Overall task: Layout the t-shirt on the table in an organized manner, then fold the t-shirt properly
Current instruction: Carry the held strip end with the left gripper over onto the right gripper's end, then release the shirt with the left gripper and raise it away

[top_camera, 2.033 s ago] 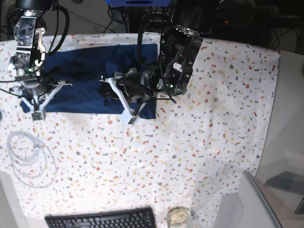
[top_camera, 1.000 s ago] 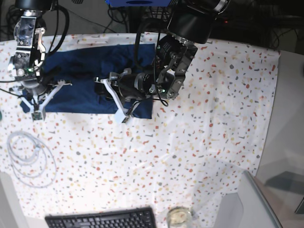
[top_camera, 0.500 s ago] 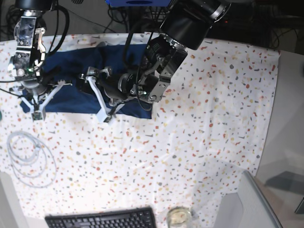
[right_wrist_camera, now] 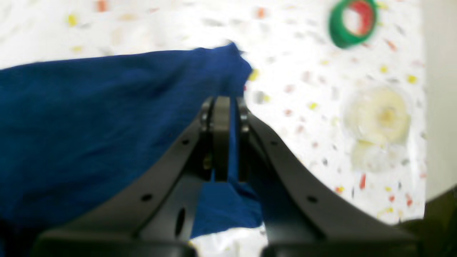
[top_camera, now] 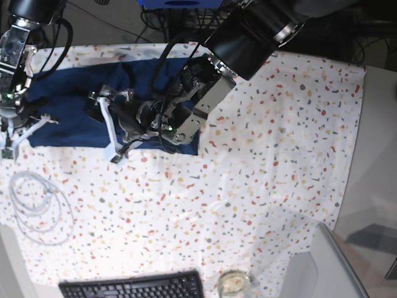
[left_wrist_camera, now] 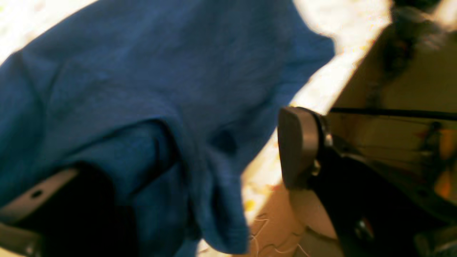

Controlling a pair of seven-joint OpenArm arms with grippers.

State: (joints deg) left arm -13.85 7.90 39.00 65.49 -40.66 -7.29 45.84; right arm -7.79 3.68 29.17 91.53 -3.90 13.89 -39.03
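One navy-blue knit t-shirt (top_camera: pixel 74 105) lies toward the far left of one white speckled worktop (top_camera: pixel 279 143). One coiled white cable (top_camera: pixel 37 198) sits near the left edge, one black keyboard (top_camera: pixel 133 287) and one clear round jar (top_camera: pixel 233 283) at the near edge. One green tape ring (right_wrist_camera: pixel 351 21) also shows.

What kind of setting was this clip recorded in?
Most likely a robotics lab workbench: a table under a speckled cloth, a keyboard and a coiled white cable at the near edge, and cable tangles behind, with a navy t-shirt being handled.
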